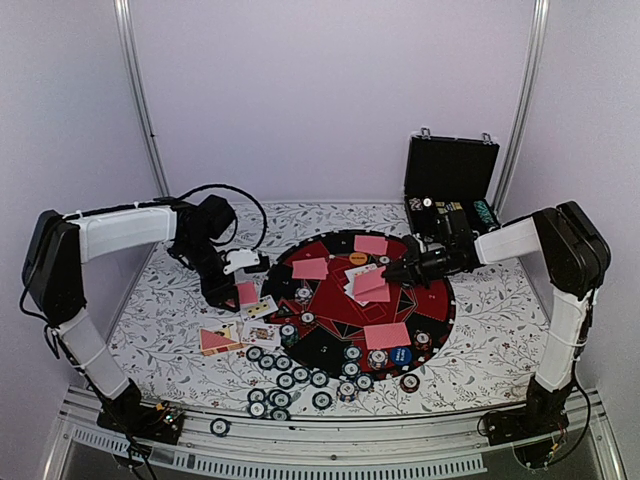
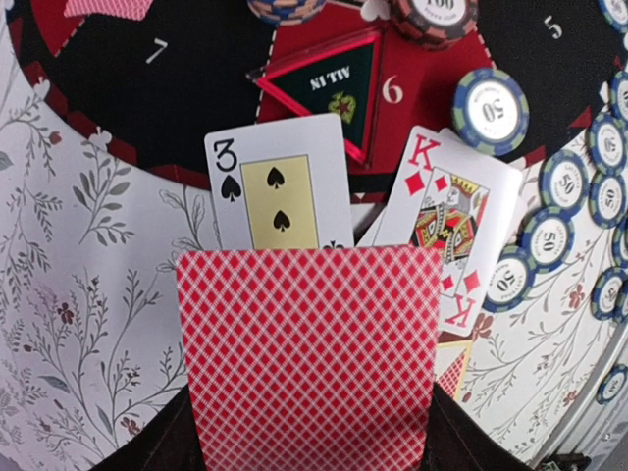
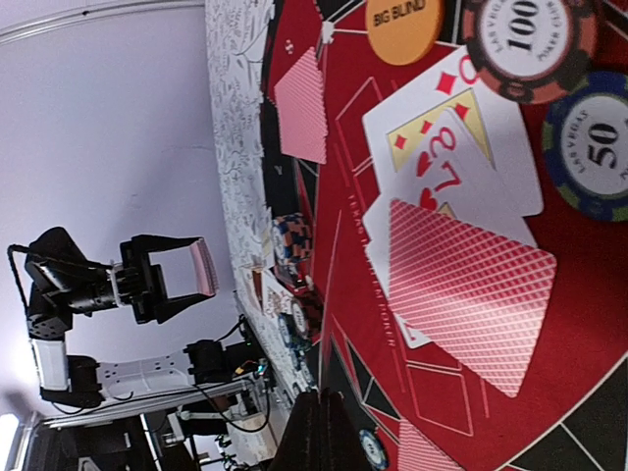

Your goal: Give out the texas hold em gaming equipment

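My left gripper [image 1: 238, 289] is partly open around a stack of red-backed cards [image 2: 309, 353], held above the table left of the mat; its dark fingers [image 2: 162, 446] flank the stack. Below it lie a 3 of spades [image 2: 280, 191] and a king of diamonds [image 2: 446, 221]. My right gripper [image 1: 392, 272] is over the mat's middle, jaws closed on a thin card seen edge-on [image 3: 322, 343]. Before it, a face-down card [image 3: 471, 294] lies on face-up cards. An orange Big Blind disc [image 3: 410, 20] and chips marked 100 [image 3: 530, 34] and 50 [image 3: 599, 147] lie nearby.
The round red-and-black mat [image 1: 335, 300] carries face-down cards [image 1: 371, 244], [image 1: 310, 268], [image 1: 387, 335] and a blue disc [image 1: 400, 355]. Several chips [image 1: 285, 380] spread along its near-left rim, one by the rail [image 1: 220, 427]. The open black case [image 1: 450, 175] stands back right.
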{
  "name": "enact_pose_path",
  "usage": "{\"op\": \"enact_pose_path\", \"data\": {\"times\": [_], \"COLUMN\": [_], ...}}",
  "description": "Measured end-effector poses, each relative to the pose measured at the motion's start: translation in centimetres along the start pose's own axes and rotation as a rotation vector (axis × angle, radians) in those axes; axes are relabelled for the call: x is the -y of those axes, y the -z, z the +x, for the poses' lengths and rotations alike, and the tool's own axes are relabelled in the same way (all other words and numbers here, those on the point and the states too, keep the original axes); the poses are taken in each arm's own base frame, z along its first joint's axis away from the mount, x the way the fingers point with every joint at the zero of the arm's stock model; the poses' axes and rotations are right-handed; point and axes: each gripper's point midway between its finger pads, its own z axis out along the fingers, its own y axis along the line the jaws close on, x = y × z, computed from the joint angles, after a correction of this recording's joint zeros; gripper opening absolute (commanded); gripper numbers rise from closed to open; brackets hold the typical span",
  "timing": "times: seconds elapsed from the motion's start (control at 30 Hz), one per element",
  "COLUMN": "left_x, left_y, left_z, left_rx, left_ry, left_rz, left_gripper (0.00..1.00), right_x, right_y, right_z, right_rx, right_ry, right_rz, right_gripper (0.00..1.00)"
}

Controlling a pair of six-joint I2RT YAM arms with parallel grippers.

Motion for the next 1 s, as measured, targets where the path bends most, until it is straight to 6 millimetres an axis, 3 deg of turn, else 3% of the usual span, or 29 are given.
{"op": "enact_pose_path", "data": {"times": [0.23,0.33,0.43,0.6,0.77,0.8,0.87,0.9,1.0], "left_x": [-1.4,-2.1,-2.4,-4.1,-6.0,-6.3,-6.7,-6.9,-7.5], "left_y": [-1.9,-2.5,-3.2,-4.1,-5.2,-5.4,-5.4,-5.4,-5.3], "left_z": [3.2,4.1,4.7,5.3,6.5,6.6,6.5,6.5,6.2], "left_rx": [-0.018,-0.015,-0.014,-0.008,-0.012,-0.011,-0.005,-0.002,0.015], "left_ry": [0.051,0.066,0.071,0.086,0.133,0.138,0.143,0.139,0.162], "left_rz": [-0.009,-0.026,-0.039,-0.073,-0.093,-0.097,-0.111,-0.118,-0.141], "left_gripper": [0.46,0.45,0.45,0.45,0.60,0.67,0.98,0.99,1.00], "right_x": [3.5,4.3,4.7,5.0,4.7,4.5,4.1,3.8,2.5], "right_y": [0.4,0.5,0.7,1.0,1.5,1.7,2.2,2.5,3.6], "right_z": [-0.1,-0.5,-0.7,-0.8,-0.9,-0.9,-0.8,-0.8,-1.0], "right_rx": [0.024,0.035,0.038,0.033,0.032,0.034,0.042,0.048,0.077], "right_ry": [0.036,0.056,0.069,0.077,0.088,0.094,0.104,0.107,0.148], "right_rz": [0.188,0.244,0.279,0.317,0.348,0.358,0.372,0.379,0.404], "right_gripper": [0.00,0.05,0.14,0.39,0.65,0.69,0.84,0.97,0.99]}}
